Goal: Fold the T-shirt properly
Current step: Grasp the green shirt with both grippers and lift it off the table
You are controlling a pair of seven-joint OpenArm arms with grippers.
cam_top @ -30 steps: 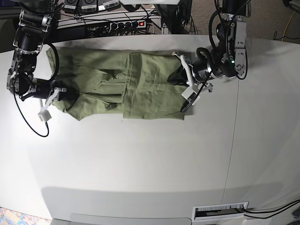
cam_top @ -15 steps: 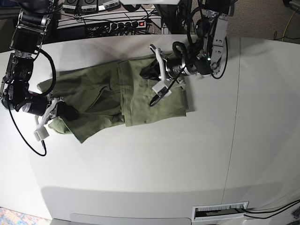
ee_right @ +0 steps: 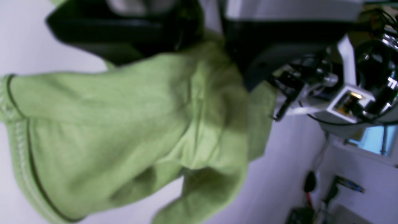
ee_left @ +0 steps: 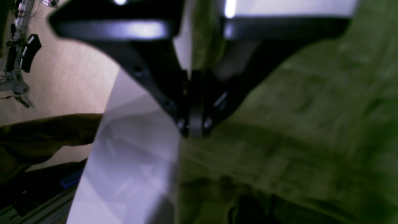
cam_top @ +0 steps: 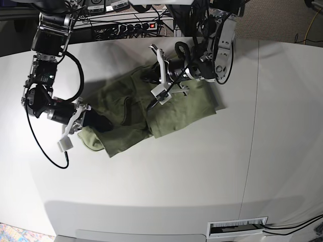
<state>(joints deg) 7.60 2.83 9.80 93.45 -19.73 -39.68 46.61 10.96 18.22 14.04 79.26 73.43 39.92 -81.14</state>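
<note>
Folding the green T-shirt (cam_top: 184, 113) over from the desk's (cam_top: 151, 194) left side
Right tool (ee_right: 214, 46) grips bunched cloth; carry it low, left tool (ee_left: 196, 133) closed, steadying the body.

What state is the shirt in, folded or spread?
Partly folded: the shirt's one side lies flat, while the right gripper grips its bunched other end.

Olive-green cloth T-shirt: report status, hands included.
Right hand clamped on olive-green soft-cloth T-shirt, one end bunched. Left hand shut, over the shirt's flatter part. No obstruction seen.
</note>
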